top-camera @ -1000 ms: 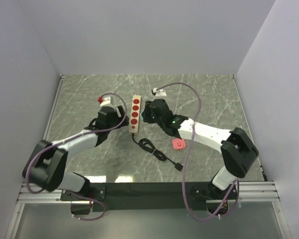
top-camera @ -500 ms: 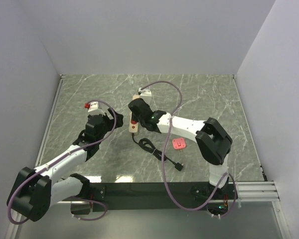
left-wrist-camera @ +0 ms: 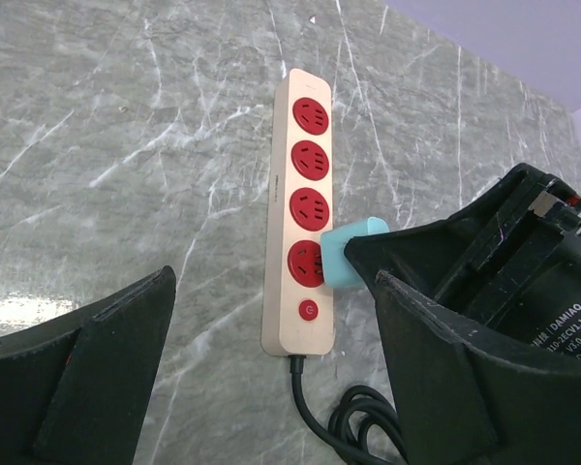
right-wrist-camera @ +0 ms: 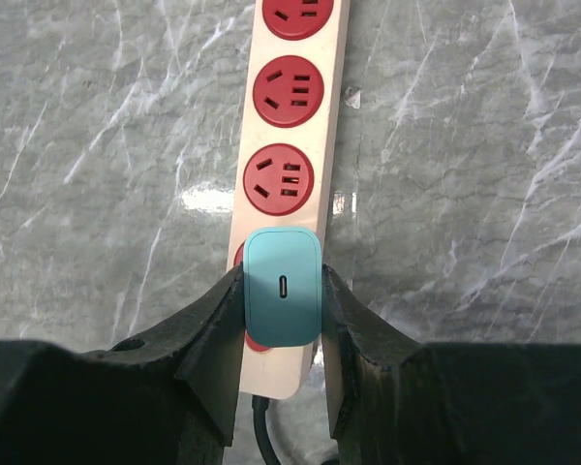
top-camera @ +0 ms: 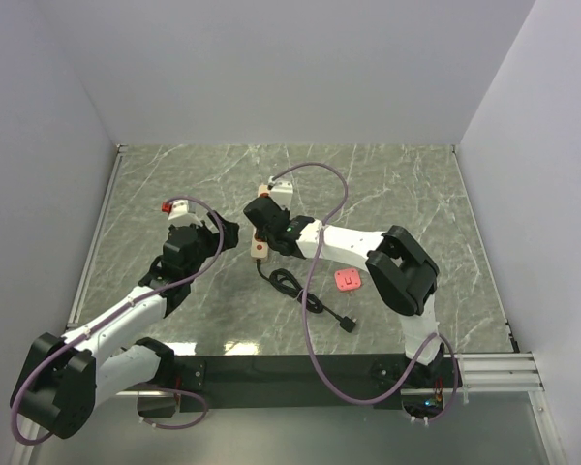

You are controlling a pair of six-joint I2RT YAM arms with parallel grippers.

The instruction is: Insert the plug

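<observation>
Tabletop scene, left to right: the left gripper [top-camera: 221,234] hovers with its jaws spread wide and empty, just beside the beige power strip [left-wrist-camera: 283,242]. The right gripper [right-wrist-camera: 283,325] is clamped on the teal plug [right-wrist-camera: 283,281], which sits over the red socket [left-wrist-camera: 305,263] nearest the strip's switch and cord. The plug is still held in the air; it likely wants to go left next, the left gripper open and ready for it.
</observation>
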